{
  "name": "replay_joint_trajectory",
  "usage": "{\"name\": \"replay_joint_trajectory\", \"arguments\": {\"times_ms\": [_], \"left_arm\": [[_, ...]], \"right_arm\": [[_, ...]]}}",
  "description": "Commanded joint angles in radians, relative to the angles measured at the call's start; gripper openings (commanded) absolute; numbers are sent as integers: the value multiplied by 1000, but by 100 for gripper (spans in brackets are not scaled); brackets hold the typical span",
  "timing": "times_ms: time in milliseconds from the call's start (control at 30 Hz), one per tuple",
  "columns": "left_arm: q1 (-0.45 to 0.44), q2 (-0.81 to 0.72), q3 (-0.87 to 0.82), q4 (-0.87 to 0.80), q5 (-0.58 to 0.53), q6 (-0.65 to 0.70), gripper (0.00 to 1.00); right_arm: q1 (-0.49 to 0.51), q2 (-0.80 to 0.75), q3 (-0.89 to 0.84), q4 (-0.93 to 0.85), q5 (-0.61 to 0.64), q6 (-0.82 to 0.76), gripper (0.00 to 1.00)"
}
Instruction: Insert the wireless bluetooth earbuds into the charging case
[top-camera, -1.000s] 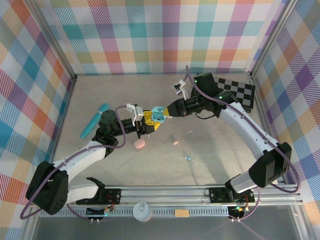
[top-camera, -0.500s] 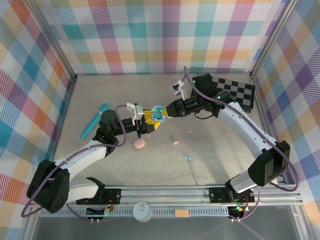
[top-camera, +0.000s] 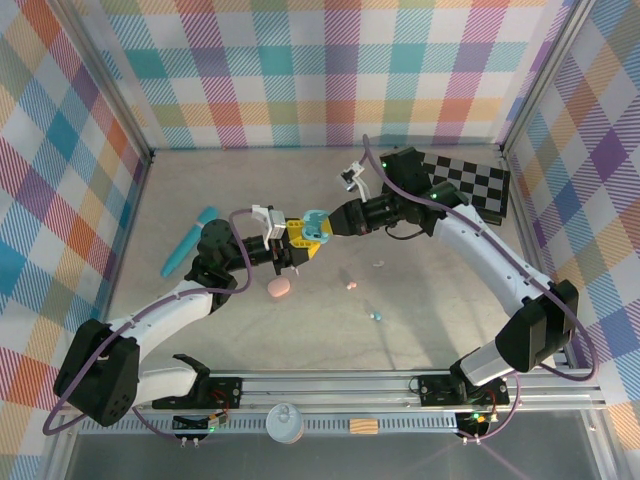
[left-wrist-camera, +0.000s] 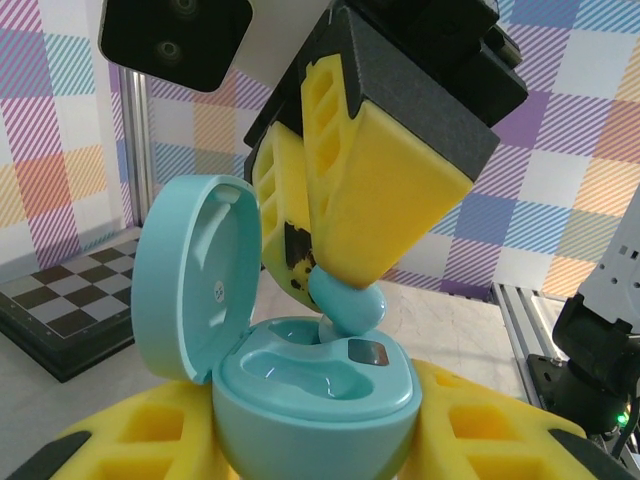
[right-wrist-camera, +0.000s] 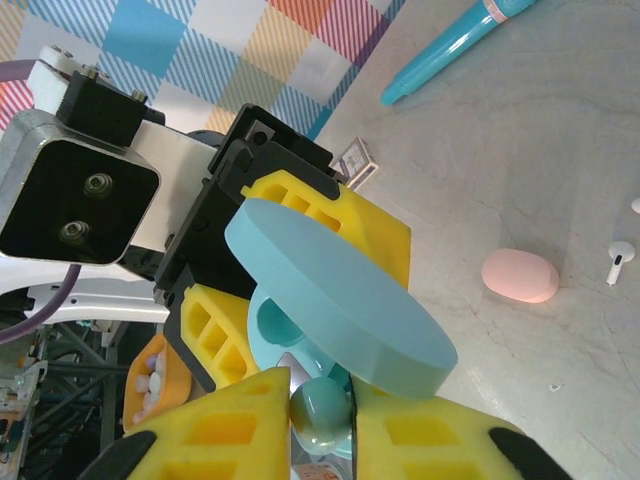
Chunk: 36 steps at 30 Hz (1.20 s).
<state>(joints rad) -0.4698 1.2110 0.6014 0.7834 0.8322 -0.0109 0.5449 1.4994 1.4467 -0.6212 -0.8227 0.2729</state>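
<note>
A light blue charging case (top-camera: 316, 226) stands open and raised above the table, my left gripper (top-camera: 297, 240) shut on its base. In the left wrist view the case (left-wrist-camera: 315, 395) sits between my yellow pads, with its lid (left-wrist-camera: 190, 280) swung up to the left. My right gripper (top-camera: 332, 228) is shut on a light blue earbud (left-wrist-camera: 347, 300), whose lower end touches the rear slot of the case. The right wrist view shows that earbud (right-wrist-camera: 322, 410) pinched between the yellow pads, under the lid (right-wrist-camera: 335, 295). A pink earbud (top-camera: 351, 286), a light blue earbud (top-camera: 376, 316) and a whitish earbud (top-camera: 379, 264) lie on the table.
A closed pink case (top-camera: 279, 288) lies on the table just below the left gripper. A long teal tube (top-camera: 189, 241) lies at the left. A checkerboard (top-camera: 470, 183) sits at the back right. Plaid walls enclose the table on three sides.
My right gripper has shifted slightly left and down with the earbud, closing on the open case. The left gripper has held the case nearly still.
</note>
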Motion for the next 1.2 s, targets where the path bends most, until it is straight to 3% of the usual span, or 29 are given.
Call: {"name": "replay_joint_trajectory", "arguments": {"times_ms": [0, 367, 867, 1167], "left_arm": [[4, -17, 18, 63, 41, -5, 32], [3, -14, 15, 70, 45, -8, 32], [3, -14, 13, 82, 43, -14, 32], [3, -10, 9, 89, 38, -16, 32]], "right_arm": [[8, 18, 20, -8, 38, -12, 23], [7, 22, 41, -30, 101, 9, 23], [8, 21, 65, -69, 140, 22, 31], [8, 15, 72, -90, 158, 22, 43]]}}
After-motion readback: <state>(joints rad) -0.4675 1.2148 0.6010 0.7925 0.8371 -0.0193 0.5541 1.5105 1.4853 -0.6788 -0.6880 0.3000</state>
